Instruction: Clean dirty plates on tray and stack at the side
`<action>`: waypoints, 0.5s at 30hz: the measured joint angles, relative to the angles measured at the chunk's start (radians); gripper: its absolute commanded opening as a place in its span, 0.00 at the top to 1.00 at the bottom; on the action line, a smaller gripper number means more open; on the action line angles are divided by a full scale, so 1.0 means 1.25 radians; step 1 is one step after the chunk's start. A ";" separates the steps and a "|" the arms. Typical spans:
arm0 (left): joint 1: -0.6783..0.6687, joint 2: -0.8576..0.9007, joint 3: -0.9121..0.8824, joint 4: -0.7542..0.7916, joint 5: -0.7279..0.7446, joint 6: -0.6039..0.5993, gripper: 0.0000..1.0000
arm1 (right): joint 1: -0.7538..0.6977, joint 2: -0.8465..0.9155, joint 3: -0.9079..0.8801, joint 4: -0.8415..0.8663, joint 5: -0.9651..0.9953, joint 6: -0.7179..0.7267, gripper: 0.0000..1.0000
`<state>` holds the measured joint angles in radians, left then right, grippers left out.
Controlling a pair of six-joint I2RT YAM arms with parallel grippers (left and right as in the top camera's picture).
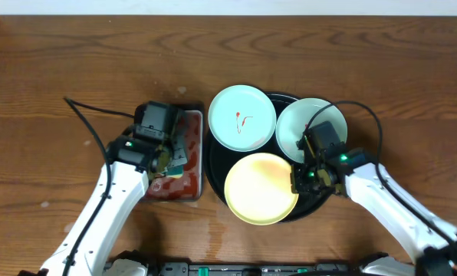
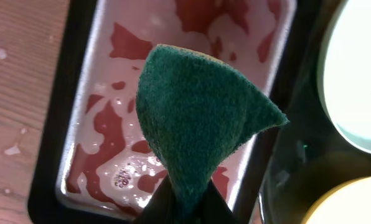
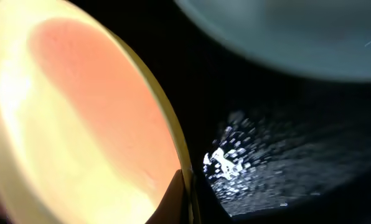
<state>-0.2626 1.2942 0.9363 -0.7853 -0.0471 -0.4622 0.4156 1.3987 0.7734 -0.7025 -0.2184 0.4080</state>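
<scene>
Three plates lie on the round black tray [image 1: 284, 97]. A mint plate [image 1: 242, 117] with a small red smear is at the back left, a second mint plate [image 1: 301, 123] at the back right, and a pale yellow plate [image 1: 261, 188] in front. My right gripper [image 1: 299, 181] is shut on the yellow plate's right rim [image 3: 173, 130], one finger inside the rim and one outside, as the right wrist view shows at the gripper [image 3: 187, 196]. My left gripper [image 2: 187, 202] is shut on a dark green sponge [image 2: 198, 118] above the sauce tray.
A small rectangular metal tray [image 1: 184, 188] with red sauce [image 2: 120, 134] sits just left of the black tray. Bare wood tabletop [image 1: 60, 61] lies all around. Black cables run from both arms.
</scene>
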 measured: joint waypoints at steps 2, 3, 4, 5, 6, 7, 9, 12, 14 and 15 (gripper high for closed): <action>0.007 0.000 -0.005 0.001 0.002 0.000 0.93 | 0.002 -0.023 0.010 0.000 0.034 -0.002 0.99; 0.009 0.000 -0.009 0.001 0.003 0.002 0.92 | 0.002 -0.035 0.015 0.000 0.055 -0.003 0.99; 0.009 0.000 -0.013 0.000 0.005 0.003 0.93 | 0.002 -0.046 0.019 0.000 0.081 -0.003 0.99; 0.009 0.000 -0.018 0.000 0.006 0.004 0.92 | 0.002 -0.054 0.021 0.000 0.104 -0.005 0.99; 0.009 0.000 -0.021 0.000 0.008 0.006 0.93 | 0.002 -0.060 0.023 -0.001 0.129 -0.005 0.99; 0.009 0.000 -0.023 -0.001 0.009 0.007 0.92 | 0.002 -0.063 0.025 -0.001 0.156 -0.005 0.99; 0.009 0.002 -0.023 0.000 0.009 0.009 0.92 | 0.002 -0.067 0.032 -0.009 0.207 -0.005 0.99; 0.009 0.008 -0.023 0.005 0.010 0.012 0.93 | 0.007 -0.067 0.055 -0.021 0.277 -0.006 0.99; 0.009 0.016 -0.023 0.008 0.011 0.012 0.93 | 0.014 -0.067 0.074 -0.026 0.317 -0.008 0.99; 0.009 0.022 -0.023 0.009 0.012 0.012 0.92 | 0.019 -0.067 0.085 -0.027 0.337 -0.009 0.99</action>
<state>-0.2512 1.3212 0.9073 -0.7742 -0.0326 -0.4473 0.4393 1.3151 0.8791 -0.7361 0.2024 0.3973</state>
